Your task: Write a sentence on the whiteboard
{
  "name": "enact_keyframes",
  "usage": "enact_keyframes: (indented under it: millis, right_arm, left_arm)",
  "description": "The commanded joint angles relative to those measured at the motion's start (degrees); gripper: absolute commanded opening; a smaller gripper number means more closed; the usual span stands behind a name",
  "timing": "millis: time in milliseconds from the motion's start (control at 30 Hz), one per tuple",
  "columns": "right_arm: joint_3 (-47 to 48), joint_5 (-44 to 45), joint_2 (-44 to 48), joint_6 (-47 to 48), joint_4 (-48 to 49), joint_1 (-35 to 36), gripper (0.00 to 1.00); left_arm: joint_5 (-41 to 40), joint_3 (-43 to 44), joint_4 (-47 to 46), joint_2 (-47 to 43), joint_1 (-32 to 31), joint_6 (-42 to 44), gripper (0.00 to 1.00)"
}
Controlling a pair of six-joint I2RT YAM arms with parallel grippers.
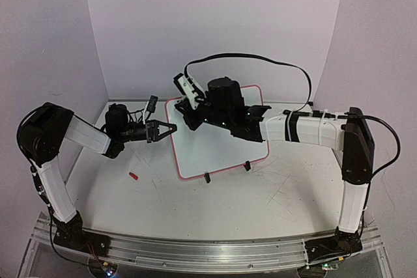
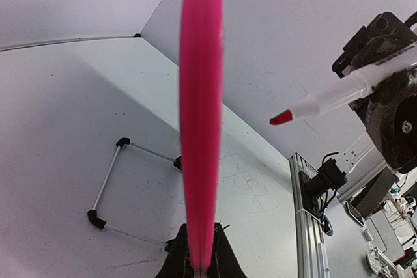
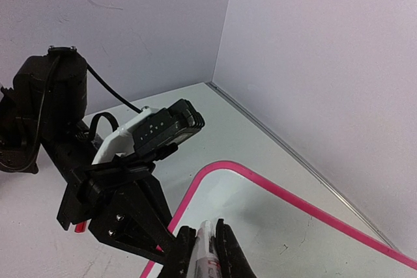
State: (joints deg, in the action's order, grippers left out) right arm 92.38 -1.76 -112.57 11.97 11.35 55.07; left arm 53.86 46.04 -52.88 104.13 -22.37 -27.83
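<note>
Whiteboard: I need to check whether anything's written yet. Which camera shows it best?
Top external: most of the whiteboard shows face-on, apparently blank, the right arm hiding its far part. Left wrist sees only its pink rim edge-on; right wrist catches one rounded corner.

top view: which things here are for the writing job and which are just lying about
For the job: whiteboard, gripped at its rim by the left gripper; marker, red tip bare, in the right gripper.
Lying about: small red piece on the table, perhaps the marker's cap.
</note>
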Motion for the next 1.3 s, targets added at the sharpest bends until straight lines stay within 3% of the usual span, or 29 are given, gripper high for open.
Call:
enact_keyframes:
  millis: [0,1267]
  right_arm:
    - [2.1,1.1,-0.8,0.2,2.1,0.3,0.0]
    - [2.8,4.5,-2.1,0.3,4.6,-0.1,0.0]
  left_arm:
    - [-1.3,0.8,-0.1,-1.4,0.3,4.0,0.0]
    - [-1.0,1.1,0.4,-1.7,0.3,3.9,0.0]
